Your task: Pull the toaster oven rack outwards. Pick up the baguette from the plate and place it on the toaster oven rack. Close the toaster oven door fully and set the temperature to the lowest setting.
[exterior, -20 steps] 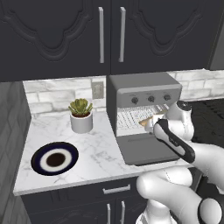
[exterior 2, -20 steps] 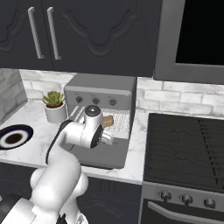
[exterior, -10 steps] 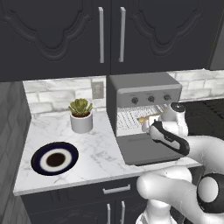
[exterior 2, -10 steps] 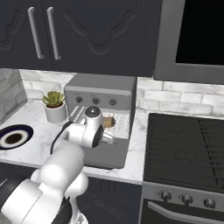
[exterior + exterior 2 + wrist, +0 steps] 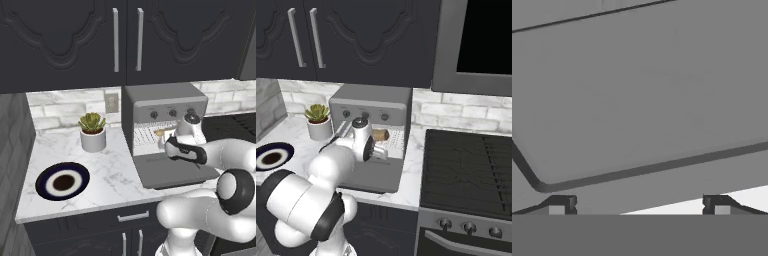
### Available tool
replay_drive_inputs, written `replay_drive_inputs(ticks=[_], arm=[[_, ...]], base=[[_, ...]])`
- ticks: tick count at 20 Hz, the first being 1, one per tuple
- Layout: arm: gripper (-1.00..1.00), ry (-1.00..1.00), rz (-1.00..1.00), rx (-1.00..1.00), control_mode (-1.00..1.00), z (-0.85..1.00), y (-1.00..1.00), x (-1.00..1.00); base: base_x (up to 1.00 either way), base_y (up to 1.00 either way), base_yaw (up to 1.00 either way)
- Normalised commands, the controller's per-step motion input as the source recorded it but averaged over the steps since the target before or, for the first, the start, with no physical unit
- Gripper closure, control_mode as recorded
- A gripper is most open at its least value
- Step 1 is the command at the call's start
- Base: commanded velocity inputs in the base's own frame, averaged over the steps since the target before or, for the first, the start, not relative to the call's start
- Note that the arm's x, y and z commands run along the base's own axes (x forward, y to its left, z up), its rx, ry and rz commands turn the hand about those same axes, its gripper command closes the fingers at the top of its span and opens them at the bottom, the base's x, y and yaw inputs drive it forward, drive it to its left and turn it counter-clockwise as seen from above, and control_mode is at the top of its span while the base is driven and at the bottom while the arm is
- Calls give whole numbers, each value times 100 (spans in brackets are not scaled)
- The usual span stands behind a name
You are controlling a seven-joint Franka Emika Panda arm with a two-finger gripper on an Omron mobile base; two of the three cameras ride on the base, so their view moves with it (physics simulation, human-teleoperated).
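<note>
The short golden baguette [image 5: 380, 134] lies on the thin wire rack [image 5: 148, 136]; the open, empty tool [image 5: 637, 204] must next lift the flat grey door [image 5: 172, 171].

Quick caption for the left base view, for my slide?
Open hand over the lowered toaster oven door, baguette on the rack, empty plate at left.

My arm hides most of the baguette [image 5: 380, 134] and toaster oven rack [image 5: 146, 135]; door pane [image 5: 637, 95] cut off.
</note>
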Motion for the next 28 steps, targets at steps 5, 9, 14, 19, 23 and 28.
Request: replay_drive_inputs(ticks=[5,9,14,19,23,28], arm=[[-100,0,0,-1,-100,0,-8,24],[-100,-1,0,0,-100,0,-17,20],[-100,-9,0,0,-100,0,-13,27],[-100,-21,0,0,-100,0,-4,31],[-100,-25,0,0,-100,0,0,32],[-100,-28,0,0,-100,0,0,28]], base=[[0,0,0],[0,0,0],[0,0,0],[0,0,0],[0,0,0],[0,0,0]])
